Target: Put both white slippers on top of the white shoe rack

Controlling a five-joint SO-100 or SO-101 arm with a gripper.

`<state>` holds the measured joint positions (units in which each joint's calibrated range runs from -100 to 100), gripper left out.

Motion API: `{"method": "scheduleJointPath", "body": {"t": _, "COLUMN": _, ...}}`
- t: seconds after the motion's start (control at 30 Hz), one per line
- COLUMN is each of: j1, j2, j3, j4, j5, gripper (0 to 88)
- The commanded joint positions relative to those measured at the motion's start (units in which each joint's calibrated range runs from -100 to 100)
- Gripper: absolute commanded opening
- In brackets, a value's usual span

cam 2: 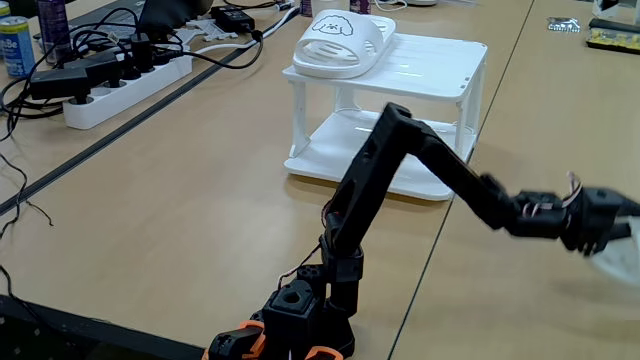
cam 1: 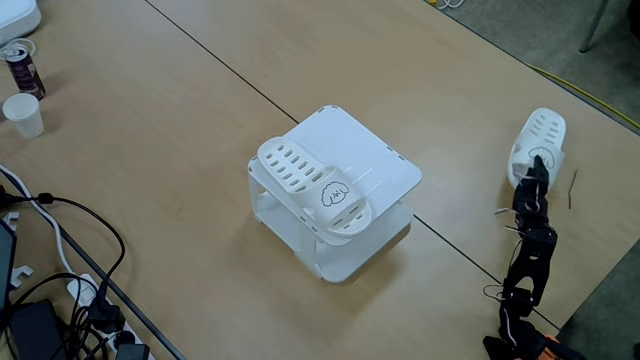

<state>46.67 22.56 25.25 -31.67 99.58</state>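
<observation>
1. In a fixed view, the white shoe rack (cam 1: 345, 190) stands near the middle of the wooden counter (cam 1: 180, 200), seen from above and at an angle, with both tiers showing.
2. One white slipper (cam 1: 315, 190) lies on the rack's flat top along its left edge in that view, its slotted vents facing up and the puppy face drawing towards the camera. Its toe end reaches slightly past the rack's front corner.
3. The second white slipper (cam 1: 540, 145) is held up off the counter at the far right, well apart from the rack.
4. The black arm (cam 1: 528, 270) rises from the lower right corner, and the fingers (cam 1: 535, 172) sit against the near end of this second slipper. They are closed on it.
5. The other fixed view looks from behind the arm's base (cam 2: 290, 320), low over the counter. It shows the rack (cam 2: 400, 110) side-on, with the placed slipper (cam 2: 340, 45) on the top tier's left side.
6. There the arm (cam 2: 420, 150) stretches to the right across the rack's front, and the gripper end (cam 2: 600, 225) meets the right frame edge, where a pale blurred shape shows just below it.
7. The angled view adds a paper cup (cam 1: 24, 113) and a can (cam 1: 20, 65) at the upper left, with cables (cam 1: 60, 290) at the lower left.
8. The low view adds a white power strip (cam 2: 125, 85) with black plugs at the upper left.
</observation>
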Motion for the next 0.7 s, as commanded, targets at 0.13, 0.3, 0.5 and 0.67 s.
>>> {"method": "scheduleJointPath", "body": {"t": 0.13, "j1": -6.95, "j2": -18.98, "j3": -14.83, "j4": 16.57, "j5": 0.42, "gripper": 0.8}}
{"method": "scheduleJointPath", "body": {"t": 0.3, "j1": -11.88, "j2": -23.69, "j3": -20.15, "j4": 24.51, "j5": 0.42, "gripper": 0.8}}
{"method": "scheduleJointPath", "body": {"t": 0.5, "j1": -18.79, "j2": -28.57, "j3": -23.31, "j4": 31.24, "j5": 0.42, "gripper": 0.8}}
{"method": "scheduleJointPath", "body": {"t": 0.67, "j1": -25.86, "j2": -31.10, "j3": -25.02, "j4": 34.61, "j5": 0.42, "gripper": 0.8}}
